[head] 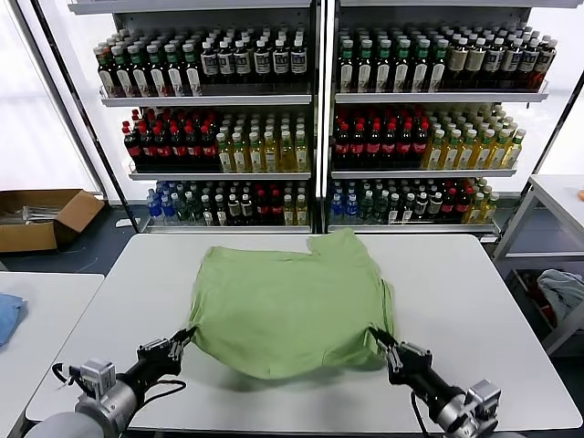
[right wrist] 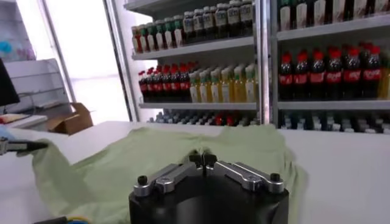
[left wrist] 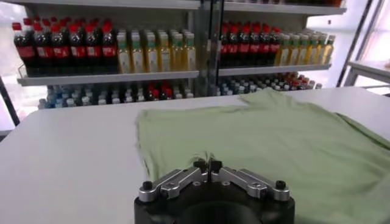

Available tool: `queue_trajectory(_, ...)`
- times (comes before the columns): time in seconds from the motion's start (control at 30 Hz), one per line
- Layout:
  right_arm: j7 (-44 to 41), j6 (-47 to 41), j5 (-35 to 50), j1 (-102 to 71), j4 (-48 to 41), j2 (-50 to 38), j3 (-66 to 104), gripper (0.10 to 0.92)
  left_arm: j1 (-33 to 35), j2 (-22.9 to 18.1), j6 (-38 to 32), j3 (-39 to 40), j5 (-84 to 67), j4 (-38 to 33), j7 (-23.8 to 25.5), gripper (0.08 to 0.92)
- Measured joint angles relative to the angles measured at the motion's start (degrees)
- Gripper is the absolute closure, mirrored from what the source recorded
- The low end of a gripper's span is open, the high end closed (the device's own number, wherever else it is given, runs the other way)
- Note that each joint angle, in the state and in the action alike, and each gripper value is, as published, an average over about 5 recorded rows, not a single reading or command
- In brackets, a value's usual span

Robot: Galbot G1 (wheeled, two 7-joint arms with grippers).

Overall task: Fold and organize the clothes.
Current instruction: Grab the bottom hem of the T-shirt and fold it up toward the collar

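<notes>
Green shirt (head: 290, 306) near corners pinched: left end effector (head: 181, 342), right end effector (head: 381, 342).

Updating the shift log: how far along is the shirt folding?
Early. Done: the light green shirt lies spread on the white table. In hand: left gripper and right gripper pinch its near corners, near edge raised. Left: every fold, then tidying.

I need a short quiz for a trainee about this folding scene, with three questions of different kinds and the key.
1. True or false: the left end effector grips the near edge of the green shirt.
2. What fills the shelves behind the table?
3. The right end effector holds: A) a bottle B) the shirt's near right corner C) nothing.

Key: 1 true; 2 bottles; 3 B.
</notes>
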Motion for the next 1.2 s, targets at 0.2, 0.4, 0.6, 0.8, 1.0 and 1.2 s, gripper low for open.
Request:
queue_trajectory(0.2,0.78,-0.52,-0.38,7.64,-7.23,0.42,-2.81,0.919,-7.45,-0.27,0.25,2.6,-1.09,6.58,-0.27,0.915)
queue_trajectory(0.4,1.13,-1.64,-1.77,13.43,-13.15,0.86,-5.88,0.877,-14.03,-1.16,0.02,6.49,-0.65,12.73,-0.46,0.915)
queue_trajectory(0.6,2.12,-3.21,-3.21,15.68,-15.44,0.65,-6.88,0.706,-18.13,-2.3,-0.09,8.76,0.14,17.45,-0.78,0.813)
queue_trajectory(0.8,4.35,-5.58,-4.21,15.32,-14.54,0.89,-5.65,0.533,-19.17,-2.46,-0.11,8.7,0.51,19.22,-1.05,0.64)
queue_trajectory(1.0,5.67,-7.13,-6.01,10.87,-10.56,2.04,-3.31,0.359,-17.24,-3.02,-0.15,7.41,1.83,18.66,-1.16,0.467)
queue_trajectory(1.2,6.33,-7.69,-8.3,4.4,-7.52,3.54,-1.84,0.22,-13.43,-4.3,-0.84,6.59,3.58,17.32,-0.84,0.294)
